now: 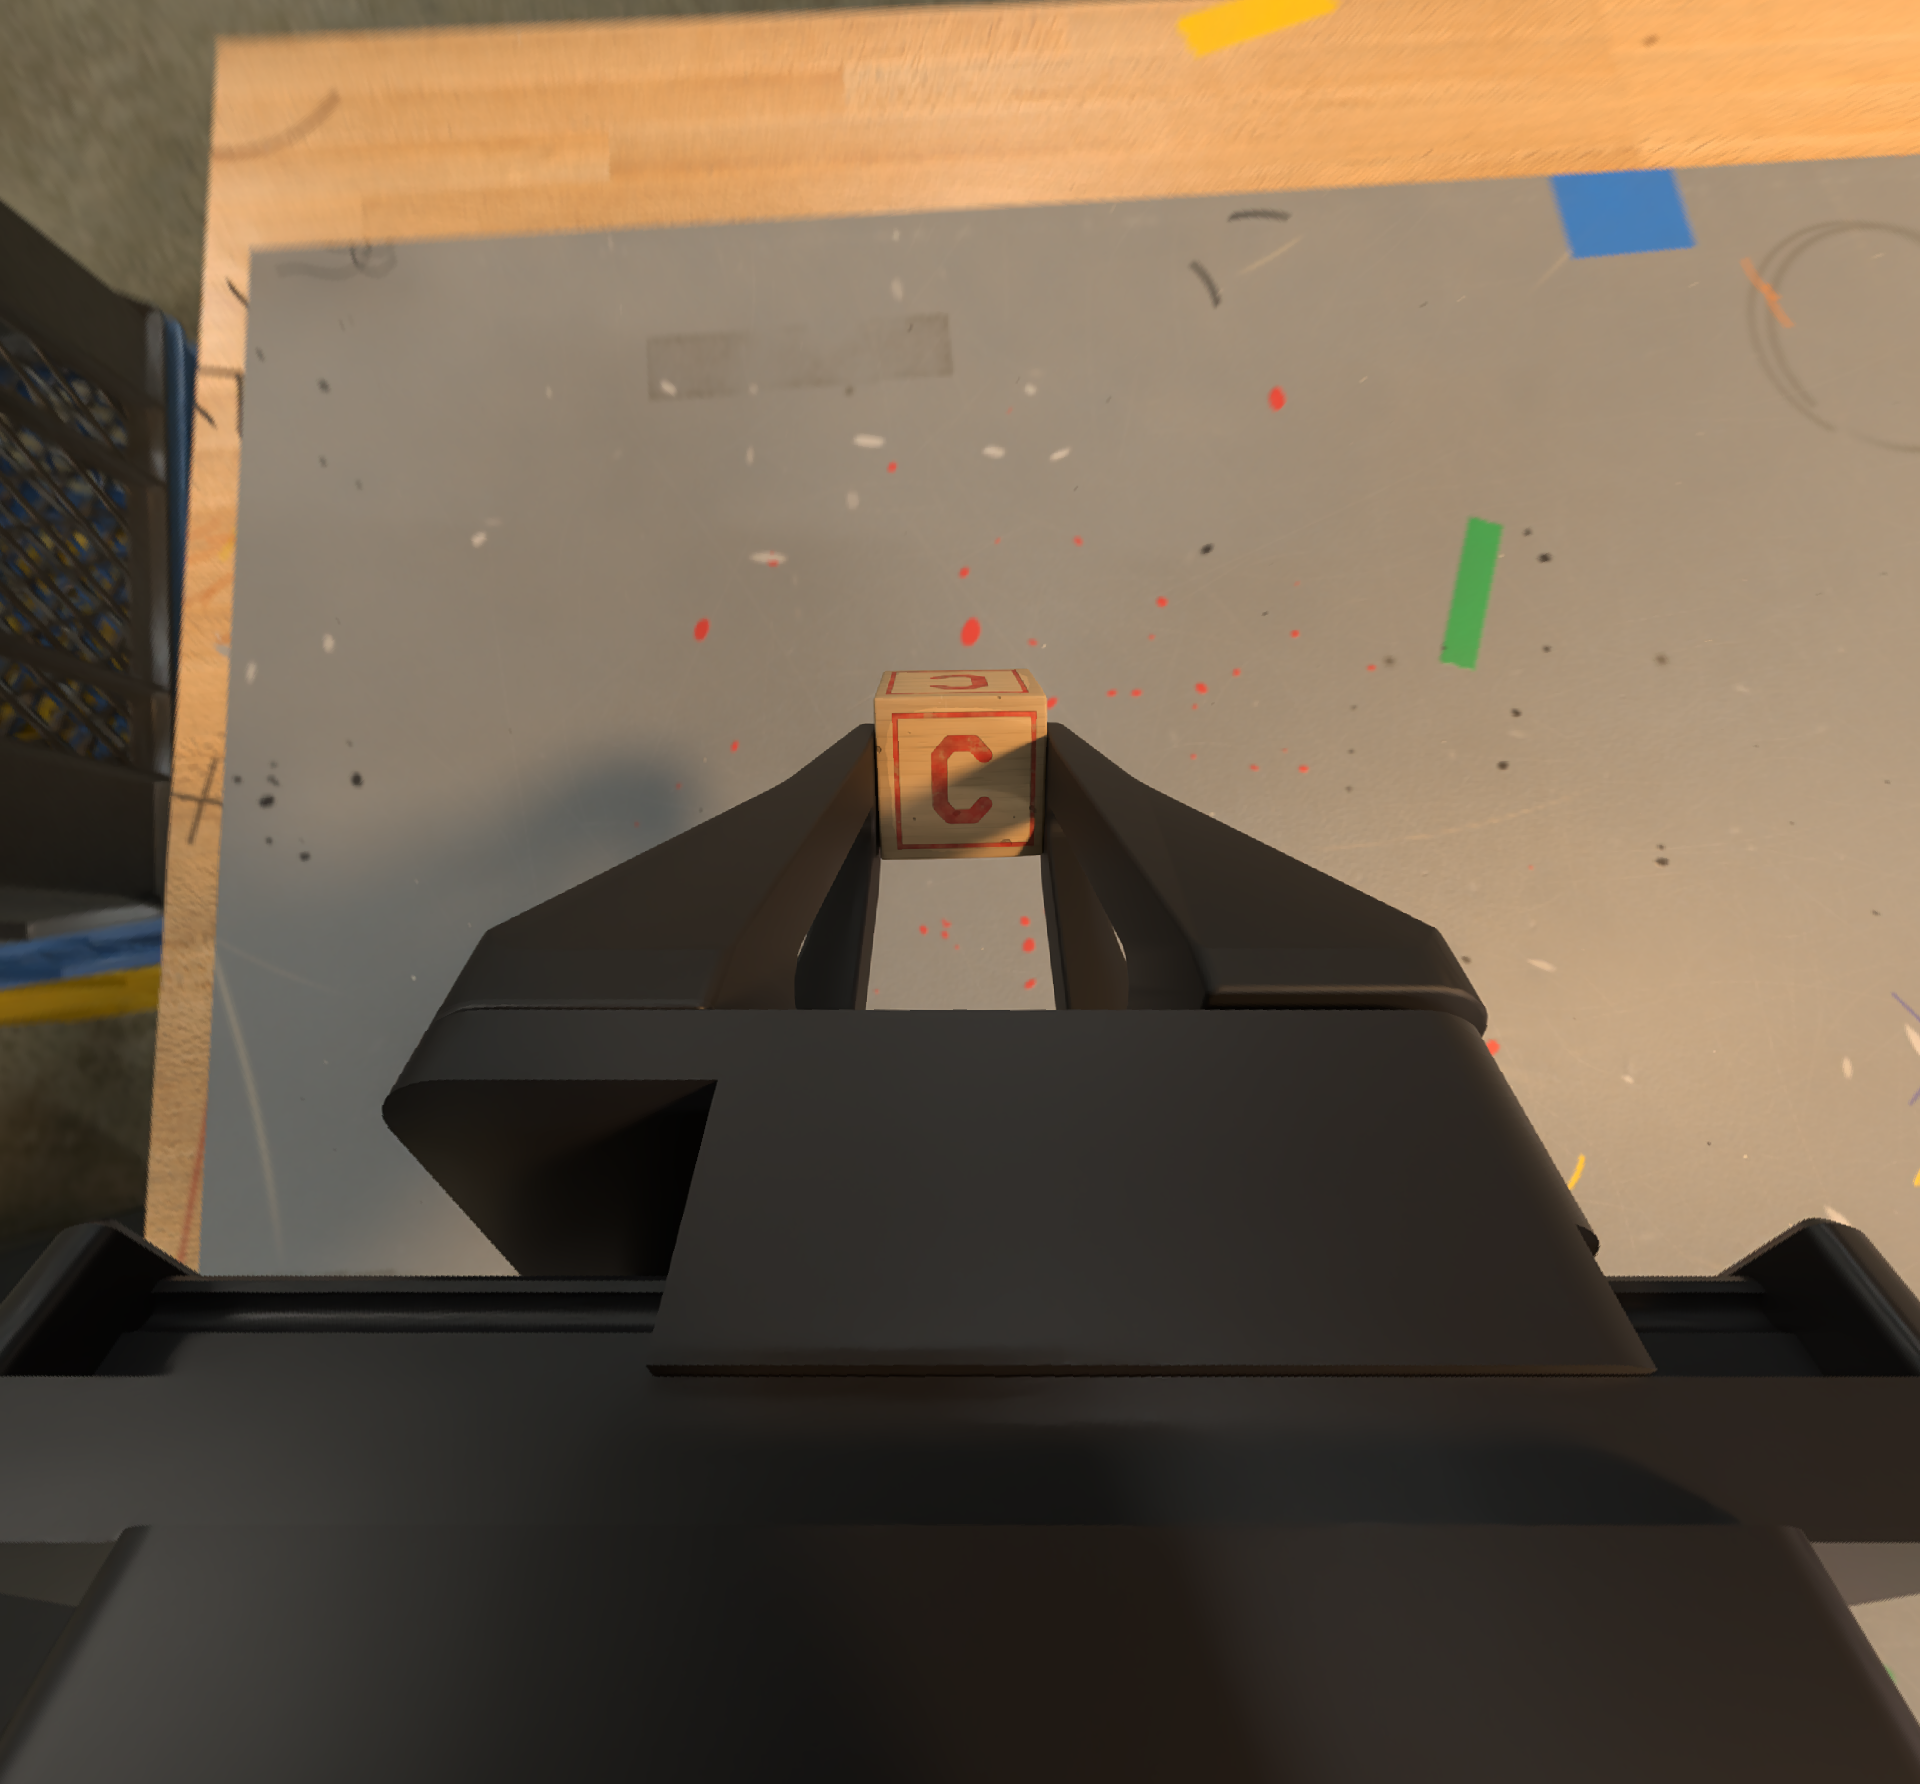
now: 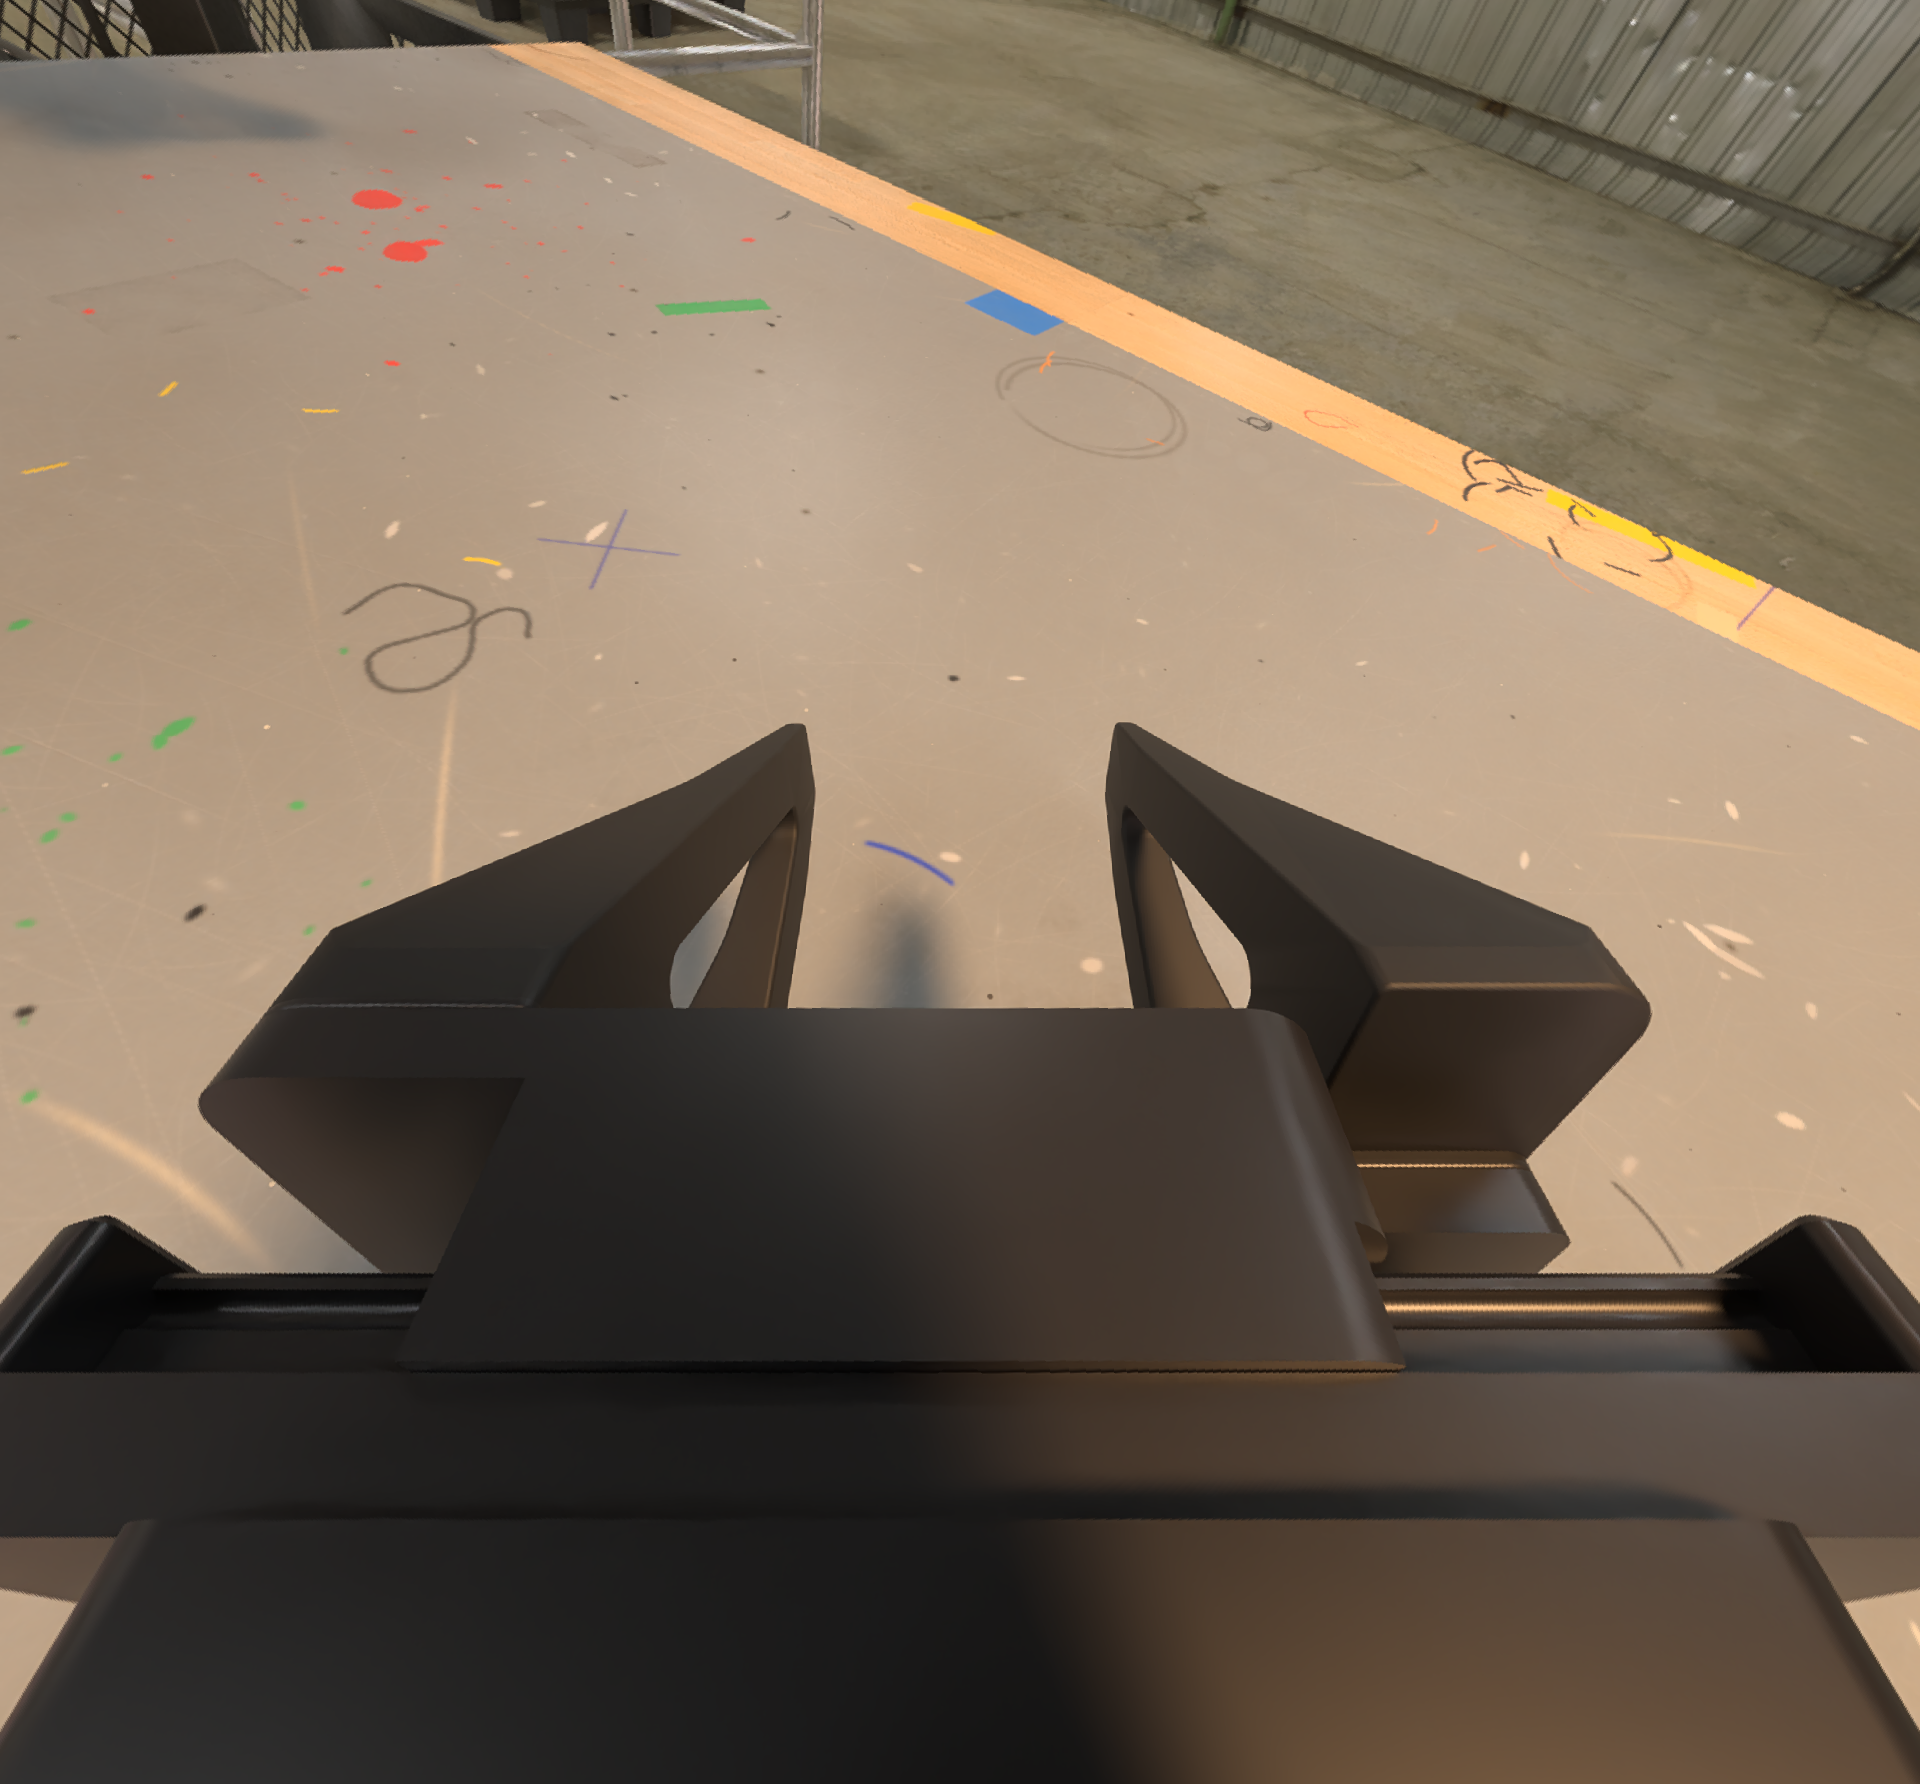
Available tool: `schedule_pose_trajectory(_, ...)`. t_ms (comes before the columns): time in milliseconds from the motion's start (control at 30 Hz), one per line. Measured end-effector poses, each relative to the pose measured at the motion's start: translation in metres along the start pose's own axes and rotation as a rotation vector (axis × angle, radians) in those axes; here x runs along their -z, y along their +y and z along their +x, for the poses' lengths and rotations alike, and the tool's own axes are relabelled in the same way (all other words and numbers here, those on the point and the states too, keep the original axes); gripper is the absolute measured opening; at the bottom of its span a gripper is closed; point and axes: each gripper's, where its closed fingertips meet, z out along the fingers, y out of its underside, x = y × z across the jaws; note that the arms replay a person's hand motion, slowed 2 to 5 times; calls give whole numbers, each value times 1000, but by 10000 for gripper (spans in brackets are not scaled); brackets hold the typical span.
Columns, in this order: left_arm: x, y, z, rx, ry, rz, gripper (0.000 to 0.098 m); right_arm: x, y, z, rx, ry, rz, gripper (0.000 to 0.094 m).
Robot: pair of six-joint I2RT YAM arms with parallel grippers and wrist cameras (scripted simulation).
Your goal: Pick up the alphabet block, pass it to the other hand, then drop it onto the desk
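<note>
Between the two black fingertips of the left pincer [image 1: 961, 778], a small pale wooden alphabet block [image 1: 958, 764] with red markings is sitting clamped, the left pincer closing on its two side faces. The cube is showing light, straight-grained wood, and each visible face is carrying a thin red square border around one worn red character; the face turned toward the camera is half in shadow, split by a diagonal edge of light. Its top face is tilting away and showing only a narrow strip. Whether the block is resting on the surface or hanging just above it, I cannot tell, though a soft dark shadow is lying on the mat to its left.

Under and around it, a grey mat [image 1: 727, 591] speckled with red, white and black flecks is covering most of a light wooden worktop [image 1: 727, 124], whose bare plank border is running along the far and left edges. A green strip of tape [image 1: 1471, 591] is lying on the mat to the right, a blue tape patch [image 1: 1621, 213] near the mat's far edge, and a yellow one [image 1: 1255, 20] on the bare wood. A dark mesh crate [image 1: 73, 571] is standing just off the left edge.

Over another part of the mat, the right pincer [image 2: 961, 758] is hanging wide open, gripping nothing, with pen scribbles on the surface ahead of it.
</note>
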Motion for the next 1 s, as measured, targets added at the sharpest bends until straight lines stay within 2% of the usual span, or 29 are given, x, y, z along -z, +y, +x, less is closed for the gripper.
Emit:
schedule_pose_trajectory(267, 38, -17, 32, -145, 0, 215, 253, 0, -1, 4, -12, 14, 10, 477)
schedule_pose_trajectory(533, 69, -16, 71, -271, 9, 384, 254, 0, -2, 6, -23, 16, 18, 480)
schedule_pose_trajectory(767, 86, -3, 106, -339, 37, 465, 254, -1, -3, 7, -18, 19, 28, 493)
schedule_pose_trajectory(1000, 94, 14, 139, -367, 90, 485, 254, -2, -1, 7, -28, 19, 28, 508)
